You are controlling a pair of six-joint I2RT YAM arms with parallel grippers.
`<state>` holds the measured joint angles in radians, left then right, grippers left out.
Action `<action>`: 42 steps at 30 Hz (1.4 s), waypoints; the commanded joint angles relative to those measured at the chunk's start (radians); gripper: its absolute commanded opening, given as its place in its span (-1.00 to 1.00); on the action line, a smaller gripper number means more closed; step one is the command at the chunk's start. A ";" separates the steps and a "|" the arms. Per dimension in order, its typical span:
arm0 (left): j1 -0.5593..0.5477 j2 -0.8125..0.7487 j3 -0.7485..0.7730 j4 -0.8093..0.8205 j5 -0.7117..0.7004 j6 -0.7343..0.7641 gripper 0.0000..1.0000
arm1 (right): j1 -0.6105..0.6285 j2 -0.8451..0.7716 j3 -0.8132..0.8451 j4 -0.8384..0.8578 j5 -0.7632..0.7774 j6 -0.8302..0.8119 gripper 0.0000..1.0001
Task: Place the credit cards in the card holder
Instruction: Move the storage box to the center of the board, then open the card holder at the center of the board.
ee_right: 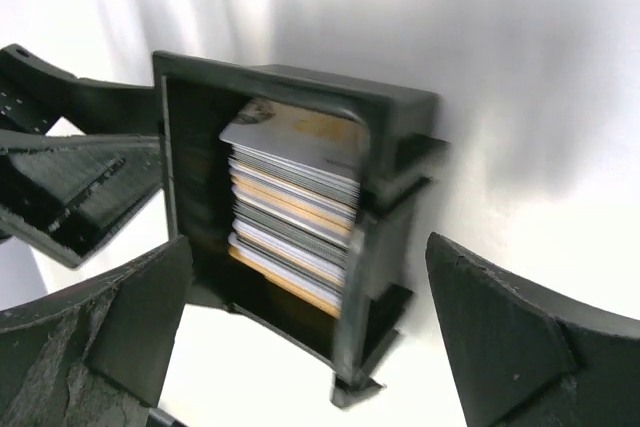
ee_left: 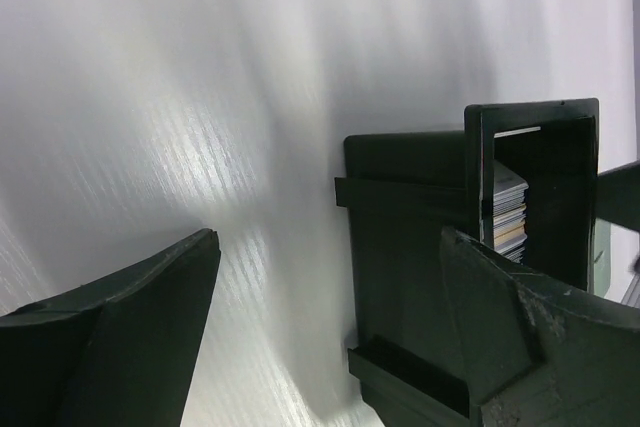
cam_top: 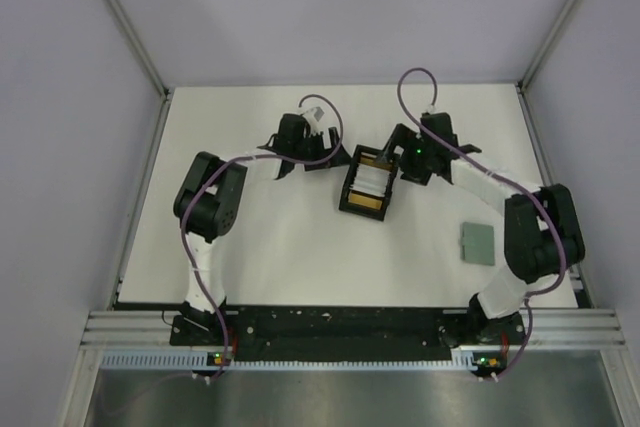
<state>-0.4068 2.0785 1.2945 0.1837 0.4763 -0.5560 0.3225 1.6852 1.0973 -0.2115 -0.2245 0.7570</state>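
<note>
The credit cards (ee_right: 295, 197) are stacked, grey, white and orange, inside a black open box (cam_top: 367, 184) at mid table; their edges (ee_left: 508, 212) also show in the left wrist view. My left gripper (cam_top: 318, 155) hangs open just left of the box (ee_left: 410, 247), with one finger (ee_left: 530, 347) over the box's side. My right gripper (cam_top: 402, 162) is open at the box's far right corner, and the box (ee_right: 400, 137) lies in front of its spread fingers. The sage-green card holder (cam_top: 478, 243) lies flat and folded by the right arm, away from both grippers.
The white table (cam_top: 290, 257) is walled on the left, back and right. Aluminium frame posts (cam_top: 125, 22) rise at the back corners. A black rail (cam_top: 340, 325) with both arm bases runs along the near edge. The left gripper's fingers (ee_right: 70, 177) show in the right wrist view.
</note>
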 commanded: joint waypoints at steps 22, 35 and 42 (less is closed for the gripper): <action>-0.061 -0.066 0.076 0.045 -0.050 -0.071 0.89 | -0.562 -0.529 -0.359 -0.597 0.614 0.081 0.97; -0.047 -0.362 -0.155 0.019 -0.096 0.005 0.94 | -0.511 -0.443 -0.505 -0.390 0.156 -0.088 0.74; -0.047 -0.399 -0.178 0.007 -0.056 -0.007 0.92 | -0.425 -0.486 -0.594 -0.327 0.067 -0.073 0.54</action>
<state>-0.4522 1.7256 1.1427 0.1749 0.3908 -0.5728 -0.1345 1.1938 0.5758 -0.5911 -0.0444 0.6876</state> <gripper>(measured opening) 0.962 0.796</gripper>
